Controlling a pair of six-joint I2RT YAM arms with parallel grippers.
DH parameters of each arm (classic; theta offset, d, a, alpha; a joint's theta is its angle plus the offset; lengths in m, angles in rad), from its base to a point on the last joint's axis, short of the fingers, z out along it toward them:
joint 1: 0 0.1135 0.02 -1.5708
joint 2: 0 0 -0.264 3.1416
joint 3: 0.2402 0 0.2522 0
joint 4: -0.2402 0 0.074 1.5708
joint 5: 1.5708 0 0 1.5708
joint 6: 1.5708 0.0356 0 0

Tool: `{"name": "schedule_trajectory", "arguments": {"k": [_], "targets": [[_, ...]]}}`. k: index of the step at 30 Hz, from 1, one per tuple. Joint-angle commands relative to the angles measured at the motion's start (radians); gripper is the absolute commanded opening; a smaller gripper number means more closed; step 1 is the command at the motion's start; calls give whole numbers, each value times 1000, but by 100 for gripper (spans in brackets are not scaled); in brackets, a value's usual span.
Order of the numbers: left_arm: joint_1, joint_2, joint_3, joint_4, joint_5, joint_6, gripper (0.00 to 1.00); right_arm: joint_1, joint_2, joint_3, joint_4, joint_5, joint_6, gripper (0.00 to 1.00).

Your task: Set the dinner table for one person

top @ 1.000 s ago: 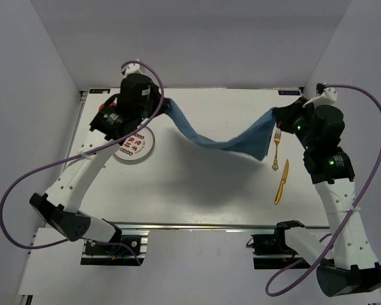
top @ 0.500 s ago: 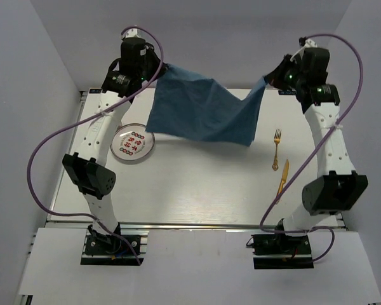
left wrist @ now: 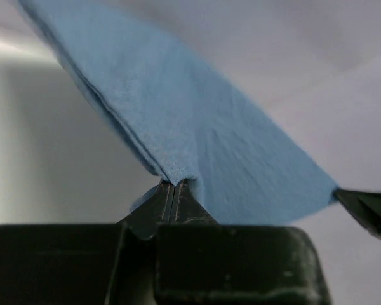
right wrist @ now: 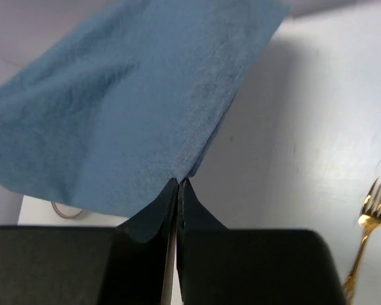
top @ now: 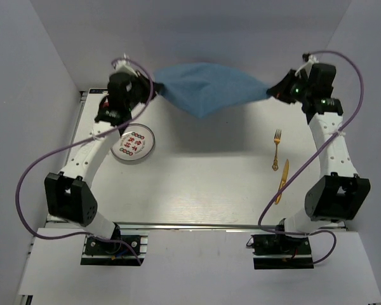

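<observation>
the dinner table (top: 197,190) lies white and flat under both arms, its middle bare. a second ago the blue placemat (top: 206,89) drooped low over the far half of the dinner table. half a second ago it hung there as a broad sheet. now we see it drawn up higher and pulled out between the two arms, above the far edge of the dinner table, with a sag in its middle. we judge that the cloth is being shaken out flat before it is laid, so the placemat step is not yet done and nothing can be set on it.

the left gripper (left wrist: 171,187) has its fingers (left wrist: 159,203) pressed fully together, pinching one folded corner of the cloth with no gap showing. the right gripper (right wrist: 179,183) pinches the opposite corner just as tightly, and the cloth fans away from its tips.

a patterned plate (top: 133,143) rests on the left part of the dinner table. a gold fork (top: 277,149) and a gold knife (top: 281,181) lie on its right part, the knife nearer the front rail. all three are apart from the cloth.
</observation>
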Motion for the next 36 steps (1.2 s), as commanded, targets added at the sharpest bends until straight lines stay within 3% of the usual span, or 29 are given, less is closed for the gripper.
{"name": "schedule_trajectory", "arguments": {"k": [1,2,3,4,5,6,7,8,9,10,12,15,20,24,30,32,33,36], "targets": [[-20,-114,-293,218,66,-91,0,-6,-140,-253,165,-42,47,0],[-20,-137,-368,252,72,-111,0,-6,-168,-393,199,-36,57,0],[-20,-169,-495,258,87,-119,0,-8,-223,-461,214,-36,76,10],[-20,-190,-556,267,97,-127,15,-6,-249,-600,227,-34,82,26],[-30,-209,-612,260,95,-131,25,-8,-286,-671,272,-27,90,52],[-30,-264,-725,255,91,-139,36,-9,-361,-739,294,-22,105,66],[-30,-298,-780,242,78,-147,63,-8,-398,-799,319,-13,111,79],[-41,-340,-826,226,62,-150,76,-6,-430,-886,329,28,120,89],[-41,-421,-905,216,30,-151,91,-6,-478,-914,328,44,122,89],[-41,-459,-932,194,16,-145,98,-5,-492,-925,325,51,113,89],[-50,-501,-953,154,-27,-134,98,3,-466,-899,270,77,97,89],[-50,-437,-857,39,-67,-90,98,18,-358,-818,238,79,88,89],[-50,-122,-501,-189,-37,-36,98,101,-106,-634,152,97,71,89],[-60,-15,-322,-428,-154,-77,98,155,-110,-584,102,180,71,89],[-30,-128,-389,-557,-323,-237,98,207,-203,-672,155,145,85,89],[-30,-162,-401,-625,-426,-286,98,222,-280,-750,229,60,102,89],[-30,-173,-410,-678,-451,-344,98,221,-315,-797,291,-73,150,89],[0,-226,-498,-641,-451,-401,98,230,-436,-959,561,-277,307,89]]}}
